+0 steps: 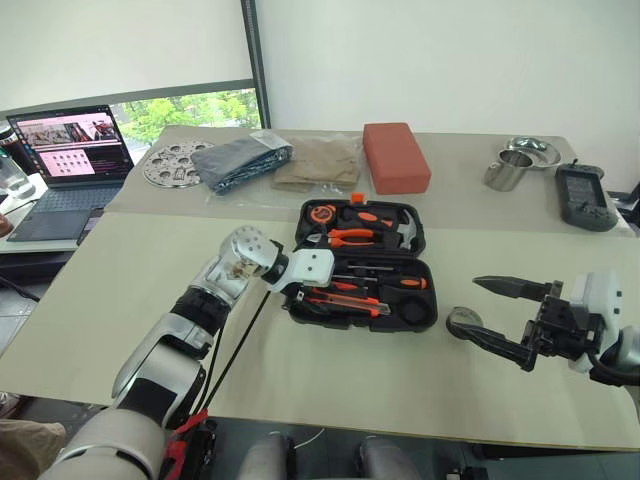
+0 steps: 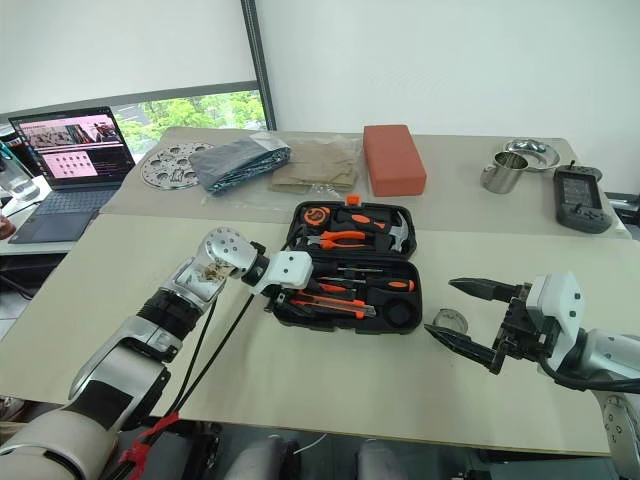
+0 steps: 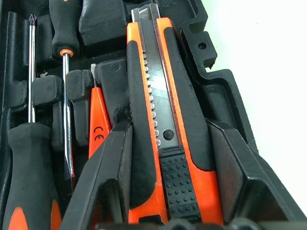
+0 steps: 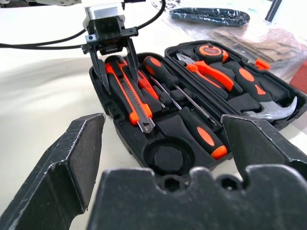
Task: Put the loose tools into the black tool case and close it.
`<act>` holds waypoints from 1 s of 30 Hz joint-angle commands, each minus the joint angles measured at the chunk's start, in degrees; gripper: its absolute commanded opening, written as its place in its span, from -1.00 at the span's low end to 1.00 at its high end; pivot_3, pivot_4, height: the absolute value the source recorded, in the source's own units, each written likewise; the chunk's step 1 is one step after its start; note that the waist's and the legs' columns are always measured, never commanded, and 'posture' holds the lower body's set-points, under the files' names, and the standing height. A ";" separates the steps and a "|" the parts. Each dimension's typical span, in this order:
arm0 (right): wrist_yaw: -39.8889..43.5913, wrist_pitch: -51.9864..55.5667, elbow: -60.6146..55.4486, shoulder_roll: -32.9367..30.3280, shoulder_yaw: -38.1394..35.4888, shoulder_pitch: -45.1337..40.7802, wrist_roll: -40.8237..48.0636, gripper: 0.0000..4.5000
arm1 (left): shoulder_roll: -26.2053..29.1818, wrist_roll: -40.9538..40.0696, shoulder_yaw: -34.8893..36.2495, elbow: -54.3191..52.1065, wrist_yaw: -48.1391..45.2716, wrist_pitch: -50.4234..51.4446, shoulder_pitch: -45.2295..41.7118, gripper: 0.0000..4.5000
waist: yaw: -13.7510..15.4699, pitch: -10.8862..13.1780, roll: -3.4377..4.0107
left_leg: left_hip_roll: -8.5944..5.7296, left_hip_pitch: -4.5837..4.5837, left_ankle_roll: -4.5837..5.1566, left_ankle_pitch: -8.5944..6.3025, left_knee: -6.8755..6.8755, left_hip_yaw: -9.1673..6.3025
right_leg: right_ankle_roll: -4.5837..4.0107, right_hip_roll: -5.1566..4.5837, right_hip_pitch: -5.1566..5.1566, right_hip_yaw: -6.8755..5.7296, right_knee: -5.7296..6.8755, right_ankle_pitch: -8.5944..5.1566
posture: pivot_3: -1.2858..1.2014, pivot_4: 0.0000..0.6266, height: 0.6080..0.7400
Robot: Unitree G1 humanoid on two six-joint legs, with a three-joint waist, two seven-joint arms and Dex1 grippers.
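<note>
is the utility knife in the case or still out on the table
In the case. The utility knife lies in the near half of the open black tool case, with the left gripper straddling its handle end.

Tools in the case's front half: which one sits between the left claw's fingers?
The orange-and-black utility knife, in the slot at the front edge of the case. The left claw straddles its handle end; the black-handled screwdrivers lie beside it, outside the fingers.

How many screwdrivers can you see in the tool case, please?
3, all in the near half of the case: a long one, a second beside it, and a small orange one next to the knife. Others may be hidden.
</note>
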 commanded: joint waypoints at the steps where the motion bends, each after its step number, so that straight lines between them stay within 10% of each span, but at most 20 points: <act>1: -0.21 -0.30 -1.72 -0.33 -1.43 -0.42 1.11 1.00 | -0.01 0.97 -0.51 -1.15 0.55 1.32 -0.41 0.23 | -0.02 0.00 0.00 | 0.00 0.00 0.00 0.00 0.00 0.00 | 0.00 0.00 0.00 0.00 0.00 0.00 | 0.03 -0.52 1.00; 7: -0.31 -0.56 -1.08 -0.14 -0.98 -0.72 0.74 1.00 | 0.08 -0.23 0.32 -2.95 0.21 1.56 -0.46 0.99 | -0.23 -0.01 0.02 | 0.00 0.00 0.00 0.00 -0.04 0.00 | 0.00 0.03 -0.01 0.01 -0.01 0.00 | 0.03 -0.52 1.00; 18: -1.41 0.17 -1.52 -0.22 -0.19 -1.98 0.95 1.00 | -1.30 -7.66 5.89 -7.23 -0.04 4.96 -2.90 0.99 | -0.09 -0.01 0.02 | 0.02 -0.02 0.01 0.00 0.00 -0.02 | 0.00 0.02 -0.01 0.01 0.00 0.00 | 0.03 -0.52 1.00; 30: -1.85 0.32 -1.91 -0.01 -0.30 -2.14 1.01 1.00 | -5.16 -7.37 4.41 -0.76 0.86 -5.83 0.97 -0.81 | -0.05 -0.02 0.04 | -0.02 -0.02 0.01 0.00 0.02 -0.02 | -0.01 0.02 0.00 0.02 0.02 0.00 | 0.03 -0.52 1.00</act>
